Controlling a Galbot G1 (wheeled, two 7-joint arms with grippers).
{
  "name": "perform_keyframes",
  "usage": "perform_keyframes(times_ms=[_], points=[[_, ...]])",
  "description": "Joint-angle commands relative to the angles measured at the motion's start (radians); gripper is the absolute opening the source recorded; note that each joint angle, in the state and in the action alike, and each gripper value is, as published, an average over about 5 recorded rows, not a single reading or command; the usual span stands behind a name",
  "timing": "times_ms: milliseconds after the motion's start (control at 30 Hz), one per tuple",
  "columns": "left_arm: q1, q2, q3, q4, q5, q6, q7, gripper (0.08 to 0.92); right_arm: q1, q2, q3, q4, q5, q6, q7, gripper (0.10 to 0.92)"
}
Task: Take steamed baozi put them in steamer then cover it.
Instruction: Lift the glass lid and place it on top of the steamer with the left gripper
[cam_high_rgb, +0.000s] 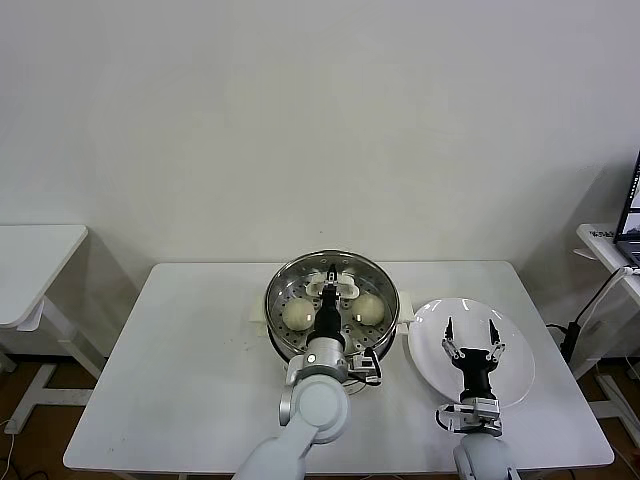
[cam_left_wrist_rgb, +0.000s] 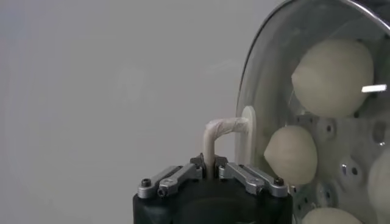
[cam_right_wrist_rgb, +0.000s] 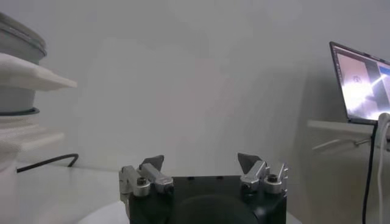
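Note:
The steamer (cam_high_rgb: 272, 330) stands mid-table, and two steamed baozi (cam_high_rgb: 298, 314) (cam_high_rgb: 368, 308) show inside it through the glass. The clear cover (cam_high_rgb: 300, 281) lies over the pot. I cannot tell whether it is fully seated. My left gripper (cam_high_rgb: 333, 287) is shut on the cover's white handle (cam_left_wrist_rgb: 226, 128), pinching its loop between the jaws (cam_left_wrist_rgb: 210, 168). In the left wrist view several baozi (cam_left_wrist_rgb: 332, 76) appear behind the cover (cam_left_wrist_rgb: 268, 73). My right gripper (cam_high_rgb: 472, 335) hangs open over the white plate (cam_high_rgb: 515, 340), nothing between its fingers (cam_right_wrist_rgb: 201, 161).
The white table (cam_high_rgb: 180, 380) carries only the steamer and the plate. A side table (cam_high_rgb: 35, 260) stands at the far left. A laptop (cam_right_wrist_rgb: 362, 85) and cables sit at the far right. The steamer's white base (cam_right_wrist_rgb: 24, 76) is beside the right gripper.

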Motion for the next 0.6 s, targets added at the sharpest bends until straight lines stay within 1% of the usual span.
perform_keyframes(times_ms=[33,600], points=[[0.002,-0.002,-0.001,0.006,0.012,-0.003,0.005,0.194,0.001,0.001,0.000,-0.001,0.000,0.001,0.000,0.823],[0.014,-0.005,-0.012,-0.004,0.026,-0.024,0.042,0.196,0.004,0.001,0.003,-0.002,0.000,0.002,0.002,0.823]])
